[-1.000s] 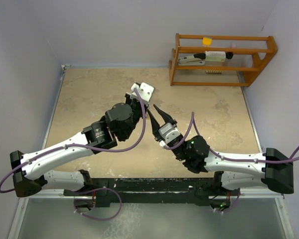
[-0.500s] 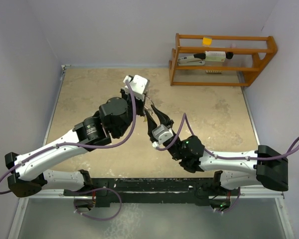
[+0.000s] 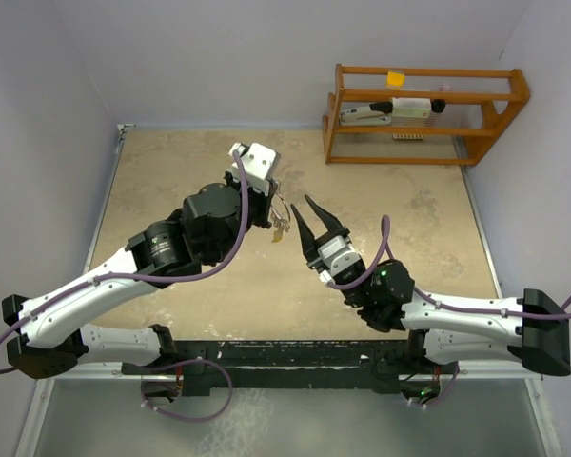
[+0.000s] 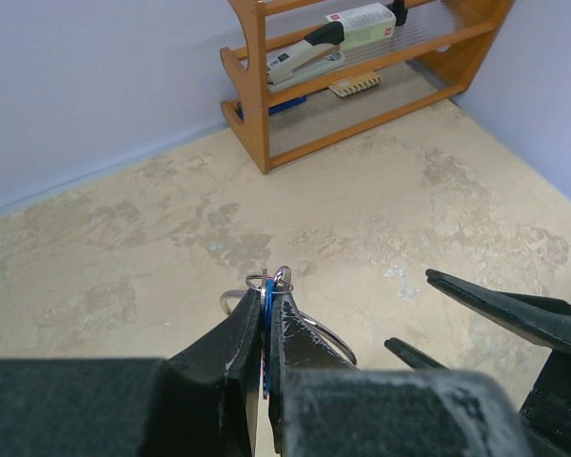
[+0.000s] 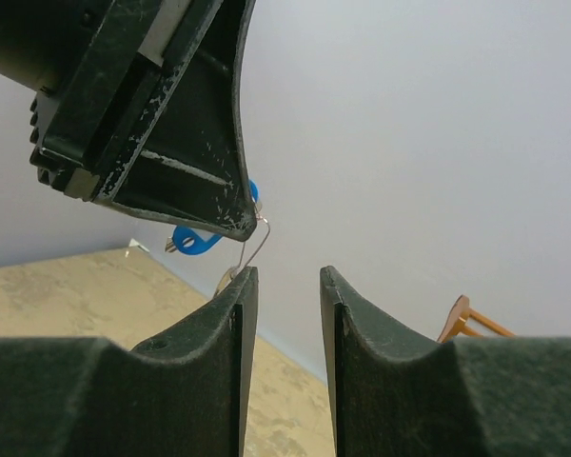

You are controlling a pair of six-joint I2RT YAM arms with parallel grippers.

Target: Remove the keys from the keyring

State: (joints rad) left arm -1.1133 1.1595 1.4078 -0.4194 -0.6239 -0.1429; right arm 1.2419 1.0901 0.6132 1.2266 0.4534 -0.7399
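From what I can see, the job is barely started. The small keys (image 3: 280, 228) hang as one bunch in the air, on the near-left side of the orange wooden rack (image 3: 423, 114) and well apart from it. I see no key lying loose on the mottled beige tabletop (image 3: 162, 195). The thin round silver wire keyring (image 5: 255, 249) loops out just beside the bunch, so I judge every key is yet to come off. Whether one has already been worked partway round the wire is too small for me to tell.

My left claw (image 4: 267, 297) is pressed together on the blue plastic-headed key (image 4: 265, 322), with the ring and the plain silver keys dangling from that pinch. The left arm reaches forward from its base, elbow bent and wrist lifted, with the claw pointing rackward and slightly down.

My right claw (image 5: 284, 284) is partly spread and holds nothing. Its arm lies low, farther from the rack than the bunch, with the wrist cocked so the fingers angle up toward the bunch. In the right wrist view the wire comes down just beside the tip of one finger (image 5: 236, 295). I cannot tell if they touch. What is left, as I judge it, is catching that ring and threading the keys off it.
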